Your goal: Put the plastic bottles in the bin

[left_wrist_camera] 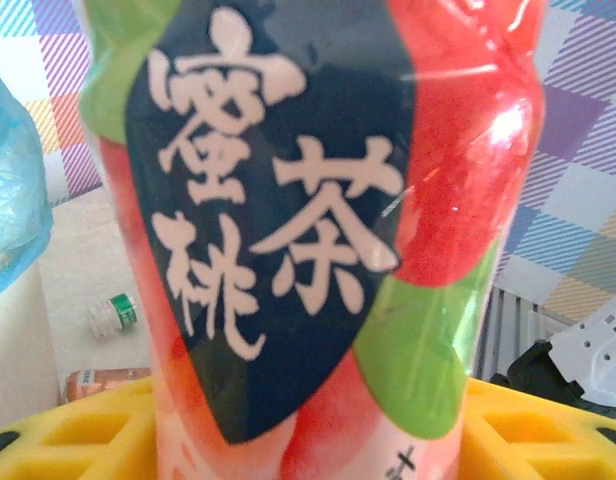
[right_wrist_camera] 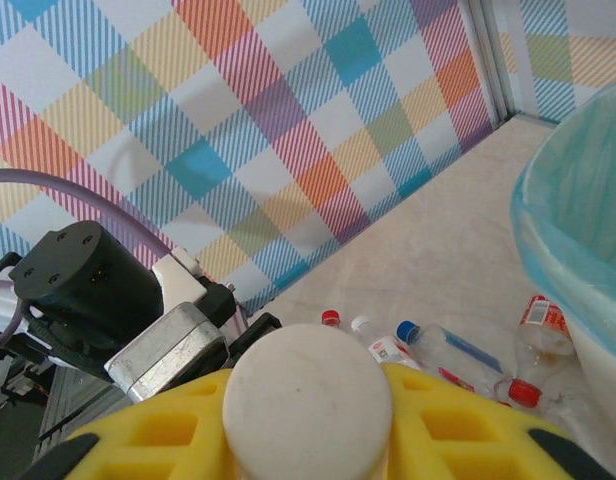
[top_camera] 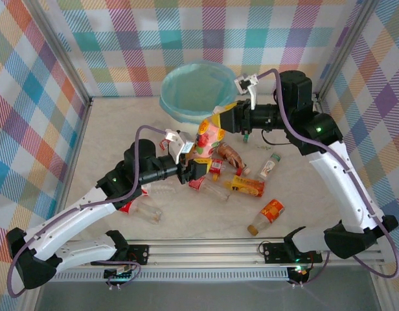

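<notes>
The pink bottle [top_camera: 209, 139], up near the bin [top_camera: 168, 97], looks light and squashy — the right claw [top_camera: 219, 120] pinches its hard cap [right_wrist_camera: 306, 395], the best spot — the left claw [top_camera: 194, 167] sits round its middle, tight or loose I cannot tell.

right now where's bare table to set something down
Bare: the far-left corner of the table, between bin and left arm; also the near strip along the rail. Crowded: the centre, bottles lying under the raised bottle.

Top view: taken from high behind, faced down at whole counter [top_camera: 206, 223]. Left wrist view: held very near red-labelled bottle [left_wrist_camera: 288, 240], faced sideways. Right wrist view: same bottle's white cap [right_wrist_camera: 306, 400] seen from above. Bin [top_camera: 198, 87] caught in all three.
</notes>
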Robot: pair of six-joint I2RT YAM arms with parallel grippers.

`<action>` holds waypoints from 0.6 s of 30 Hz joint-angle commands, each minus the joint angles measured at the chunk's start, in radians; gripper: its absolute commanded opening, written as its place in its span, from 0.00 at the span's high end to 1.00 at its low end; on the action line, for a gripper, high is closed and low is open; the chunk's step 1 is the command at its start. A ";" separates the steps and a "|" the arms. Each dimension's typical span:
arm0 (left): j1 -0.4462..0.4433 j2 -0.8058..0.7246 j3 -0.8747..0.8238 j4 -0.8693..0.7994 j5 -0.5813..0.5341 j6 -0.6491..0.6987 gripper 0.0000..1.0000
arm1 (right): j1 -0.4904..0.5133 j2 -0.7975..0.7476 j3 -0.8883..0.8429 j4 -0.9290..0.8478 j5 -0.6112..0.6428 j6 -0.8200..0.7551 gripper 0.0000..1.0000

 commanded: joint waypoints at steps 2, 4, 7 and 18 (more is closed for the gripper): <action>0.005 -0.046 0.001 0.002 -0.074 0.018 0.35 | 0.006 0.021 0.056 0.030 0.035 0.017 0.79; 0.005 -0.060 0.001 -0.005 -0.111 0.015 0.26 | 0.006 0.038 0.078 0.045 0.051 0.020 0.79; 0.004 -0.096 -0.001 -0.017 -0.212 0.016 0.09 | 0.006 0.083 0.138 0.062 0.085 0.023 0.81; 0.004 -0.281 -0.008 -0.115 -0.521 0.126 0.00 | 0.006 0.370 0.517 0.136 0.274 -0.079 0.82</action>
